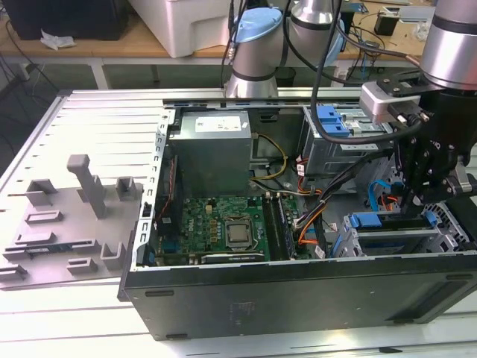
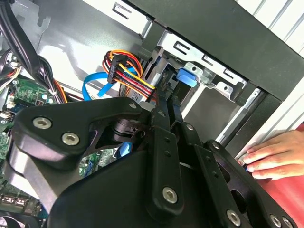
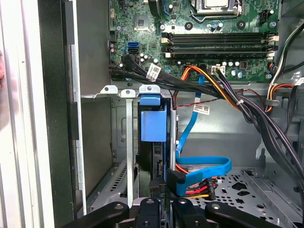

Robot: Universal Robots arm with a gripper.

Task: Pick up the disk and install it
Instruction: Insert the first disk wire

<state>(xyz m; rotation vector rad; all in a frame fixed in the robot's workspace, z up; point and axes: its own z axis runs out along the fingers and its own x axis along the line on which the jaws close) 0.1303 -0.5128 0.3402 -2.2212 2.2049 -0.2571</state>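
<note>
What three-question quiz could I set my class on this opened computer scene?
1. True or false: the grey moulded fixture tray lies inside the black computer case.
2. In the first wrist view, the blue-edged disk stands edge-on in: A the metal drive cage; B the tray; C a memory slot.
3. Fill in: in the second wrist view, a person's ___ lies at the case's edge.
Key: 1 false; 2 A; 3 hand.

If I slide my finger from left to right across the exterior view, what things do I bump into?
Grey tray → silver power box → green circuit board → blue bracket on the metal cage → the robot's black claw.
</note>
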